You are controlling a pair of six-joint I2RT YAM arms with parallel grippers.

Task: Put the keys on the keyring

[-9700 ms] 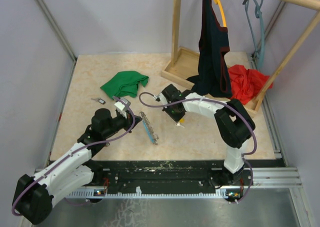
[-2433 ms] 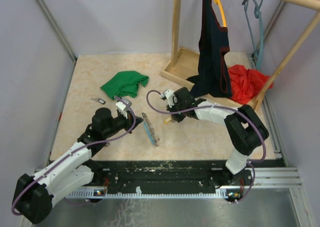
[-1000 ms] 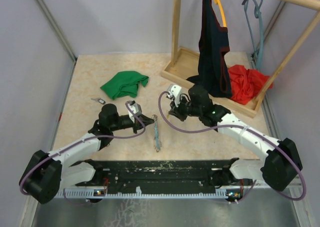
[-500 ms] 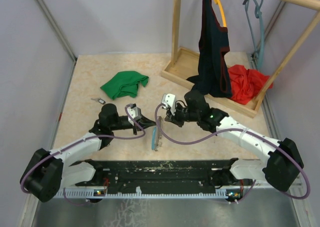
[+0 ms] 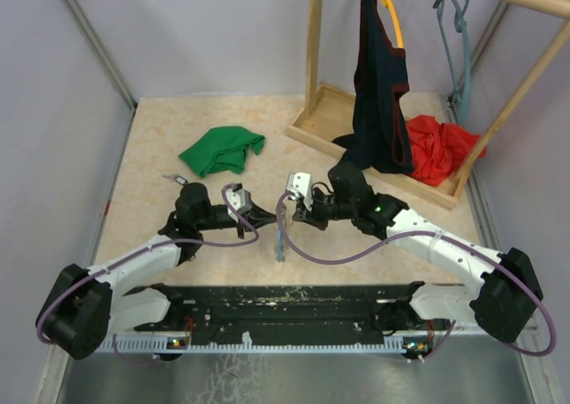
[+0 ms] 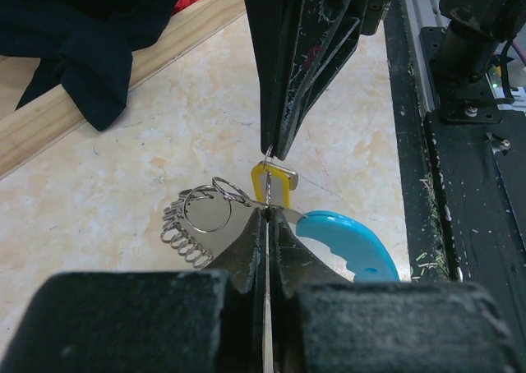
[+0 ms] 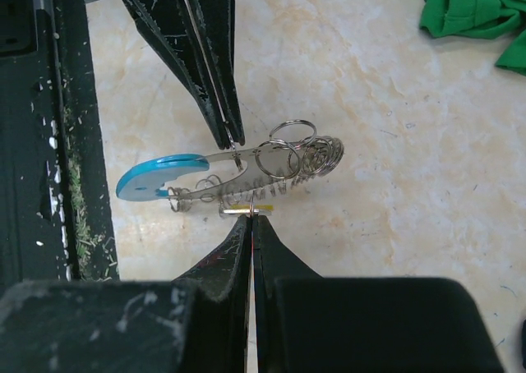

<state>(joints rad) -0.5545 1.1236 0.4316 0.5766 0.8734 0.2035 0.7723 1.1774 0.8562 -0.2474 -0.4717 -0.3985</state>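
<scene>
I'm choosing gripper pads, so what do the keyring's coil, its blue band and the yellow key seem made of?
Keyring: the coil is shiny silvery metal wire, glinting; its blue band looks like smooth, opaque plastic with a soft sheen. Yellow key: head probably glossy plastic, with a small silvery metal part; too small to be sure.

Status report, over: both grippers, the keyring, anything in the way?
Left gripper shut on keyring. Right gripper shut on yellow key, close against the keyring; threaded or not, cannot tell. Green cloth well aside.
</scene>
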